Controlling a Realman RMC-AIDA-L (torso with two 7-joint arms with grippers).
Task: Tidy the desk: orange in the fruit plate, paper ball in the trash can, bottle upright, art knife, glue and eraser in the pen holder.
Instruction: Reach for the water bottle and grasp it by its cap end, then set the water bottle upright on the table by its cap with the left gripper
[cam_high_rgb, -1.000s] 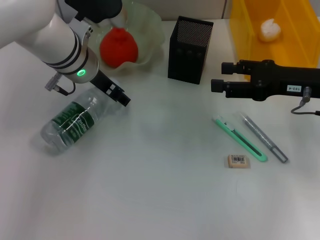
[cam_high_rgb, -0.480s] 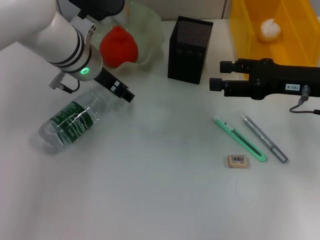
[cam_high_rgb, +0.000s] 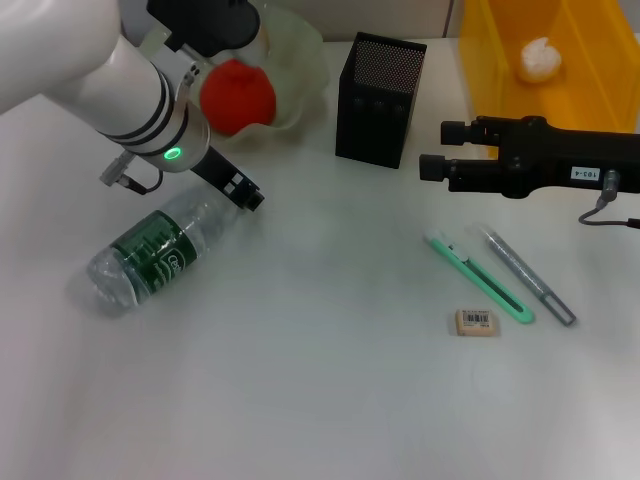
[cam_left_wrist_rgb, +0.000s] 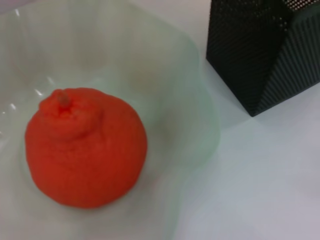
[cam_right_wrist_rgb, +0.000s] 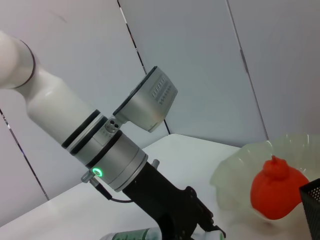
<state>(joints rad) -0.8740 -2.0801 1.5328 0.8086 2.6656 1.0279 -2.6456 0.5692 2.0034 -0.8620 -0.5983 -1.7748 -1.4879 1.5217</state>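
The left gripper (cam_high_rgb: 243, 193) sits at the neck of the lying green-labelled water bottle (cam_high_rgb: 150, 255); jaws partly open, any jaw motion unreadable, label text only partly readable.

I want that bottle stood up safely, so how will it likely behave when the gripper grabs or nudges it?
The bottle lies on its side and is round, so it would probably roll if nudged. It looks clear, thin plastic and seemingly empty: likely light, perhaps denting under a firm squeeze. The left gripper sits at its neck end.
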